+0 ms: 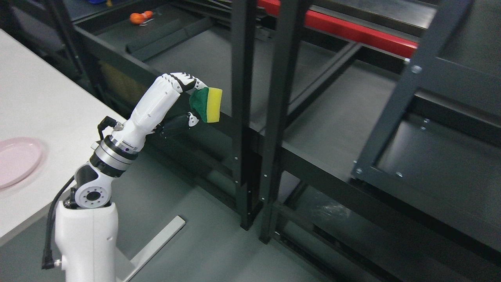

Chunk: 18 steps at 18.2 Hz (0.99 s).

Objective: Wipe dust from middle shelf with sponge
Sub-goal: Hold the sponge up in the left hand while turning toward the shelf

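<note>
The yellow-and-green sponge (pixel 206 104) sits pinched at the tip of the left hand (pixel 172 102), fingers curled over its top and thumb under its green side, yellow face turned outward. It hangs just at the front edge of the dark shelf (pixel 332 113), beside the black uprights (pixel 242 117).

Sponge (pixel 207 104): yellow foam block with dark green scouring layer, standing on edge, green side toward the left hand (pixel 187 102) pinching it.
Shelf (pixel 336 113): dark grey metal panel in a black frame, level; sponge held at its front rail.
</note>
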### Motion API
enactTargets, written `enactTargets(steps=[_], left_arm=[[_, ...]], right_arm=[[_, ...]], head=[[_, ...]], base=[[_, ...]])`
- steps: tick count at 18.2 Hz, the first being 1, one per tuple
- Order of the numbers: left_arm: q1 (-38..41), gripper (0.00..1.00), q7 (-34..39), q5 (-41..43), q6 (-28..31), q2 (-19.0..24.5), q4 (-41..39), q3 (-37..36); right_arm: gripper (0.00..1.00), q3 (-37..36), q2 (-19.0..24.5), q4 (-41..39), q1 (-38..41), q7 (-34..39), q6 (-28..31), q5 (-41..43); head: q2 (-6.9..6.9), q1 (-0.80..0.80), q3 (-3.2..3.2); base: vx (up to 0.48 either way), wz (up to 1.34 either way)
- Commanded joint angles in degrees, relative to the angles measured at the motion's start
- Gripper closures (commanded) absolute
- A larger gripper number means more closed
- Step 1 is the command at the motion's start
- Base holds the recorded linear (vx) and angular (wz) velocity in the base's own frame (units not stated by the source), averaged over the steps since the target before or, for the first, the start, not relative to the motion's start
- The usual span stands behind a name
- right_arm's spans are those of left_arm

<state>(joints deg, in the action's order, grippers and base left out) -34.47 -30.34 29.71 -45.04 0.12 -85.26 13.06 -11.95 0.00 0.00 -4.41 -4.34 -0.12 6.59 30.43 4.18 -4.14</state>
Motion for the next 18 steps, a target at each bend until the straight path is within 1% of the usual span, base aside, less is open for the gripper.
enactTargets(steps=[1, 9, 12, 15, 18], left_arm=[[-0.4, 1.0, 0.0, 0.0, 0.0, 0.9, -0.6, -1.7], [-3.0, 1.0, 0.0, 0.1, 0.0, 0.9, -0.7, -4.2], [-6.7, 1.0, -0.1, 0.2, 0.0, 0.9, -0.7, -6.1], [-11.7, 1.0, -0.1, 0.2, 0.0, 0.9, -0.6, -10.8], [-18.5, 1.0, -0.2, 0.2, 0.0, 0.9, -0.5, -18.2]], right_arm=[[0.0, 0.0, -1.0, -1.0, 0.0, 0.2, 4.2, 0.0], [0.0, 0.0, -1.0, -1.0, 0.0, 0.2, 4.2, 0.0], [0.0, 0.0, -1.0, -1.0, 0.0, 0.2, 4.2, 0.0], [0.0, 0.0, -1.0, -1.0, 0.0, 0.2, 4.2, 0.0], [0.0, 0.0, -1.0, -1.0, 0.0, 0.2, 4.2, 0.0]], head=[[0.0, 0.0, 0.0], [0.0, 0.0, 0.0], [0.0, 0.0, 0.0], [-0.01, 0.0, 0.0], [-0.01, 0.0, 0.0]], base=[[-0.251, -0.85], [-0.199, -0.81], [-0.116, -0.6], [-0.076, -0.44], [-0.01, -0.27]])
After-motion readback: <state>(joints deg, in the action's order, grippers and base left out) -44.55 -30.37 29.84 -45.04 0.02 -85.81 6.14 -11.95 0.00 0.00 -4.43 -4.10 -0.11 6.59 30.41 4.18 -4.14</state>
